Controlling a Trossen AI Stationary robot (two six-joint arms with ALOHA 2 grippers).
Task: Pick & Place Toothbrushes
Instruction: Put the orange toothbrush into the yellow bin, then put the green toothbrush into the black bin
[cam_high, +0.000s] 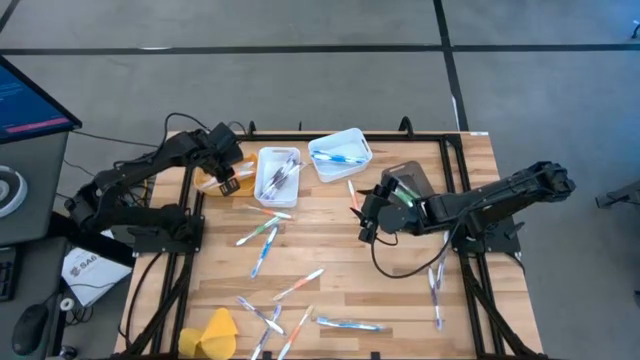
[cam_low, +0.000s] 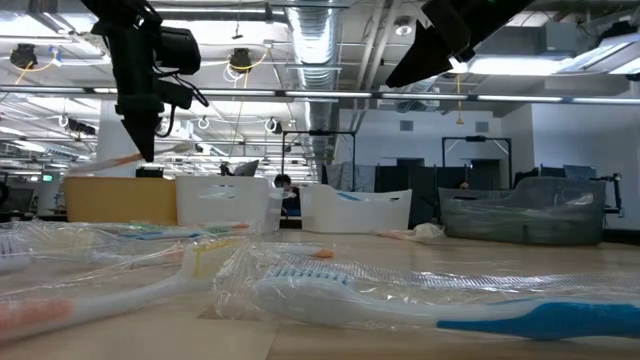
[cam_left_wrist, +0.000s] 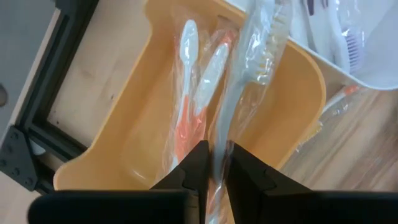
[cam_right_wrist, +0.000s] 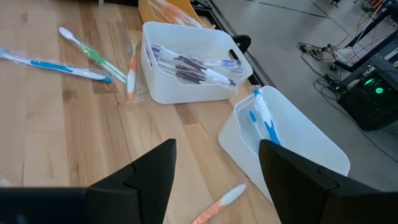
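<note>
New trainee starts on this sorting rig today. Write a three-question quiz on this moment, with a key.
1. True or false: the left gripper is shut on a wrapped toothbrush above the orange bin.
2. Which bin holds the blue-handled toothbrushes? A) the orange bin B) the tilted white bin C) the upright white bin
3. Fill in: the right gripper hovers over the table with its fingers ____.

Key:
1. True; a white-and-orange toothbrush already lies in that bin.
2. B.
3. Open, and holding nothing.
</note>
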